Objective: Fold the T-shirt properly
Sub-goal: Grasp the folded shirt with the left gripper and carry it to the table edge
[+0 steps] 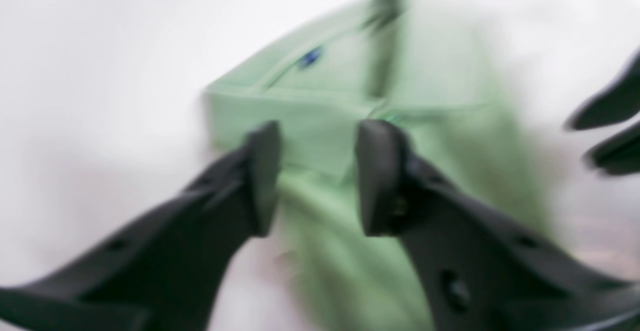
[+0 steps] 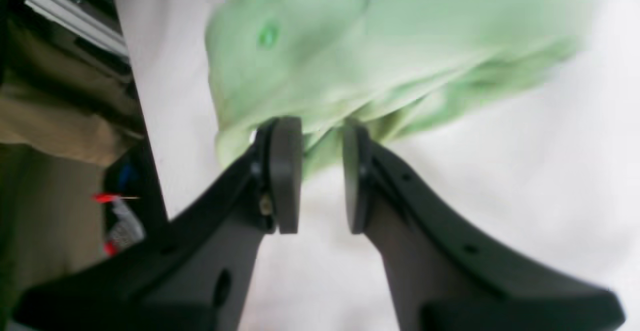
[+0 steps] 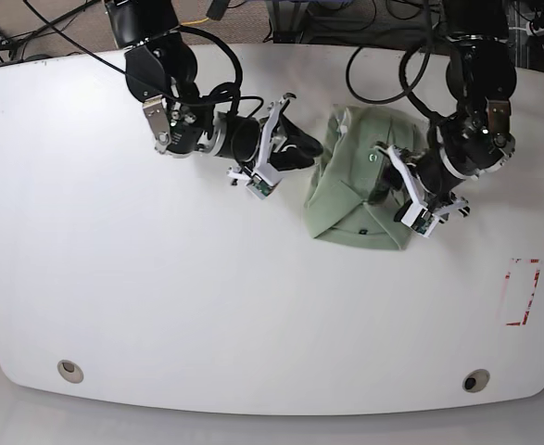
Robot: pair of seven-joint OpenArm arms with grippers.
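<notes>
The left gripper (image 1: 317, 178) has its jaws parted with only air between them, hovering well above the T-shirt (image 1: 350, 101) and gripping nothing. The right gripper (image 2: 322, 176) has a narrow gap between its pads, whose tips sit at the bunched edge of the T-shirt; whether any cloth is pinched I cannot tell, as the view is blurred. In the base view the T-shirt (image 3: 350, 190) lies folded into a compact bundle on the white table (image 3: 207, 306), between the two grippers, toward the table's far edge.
</notes>
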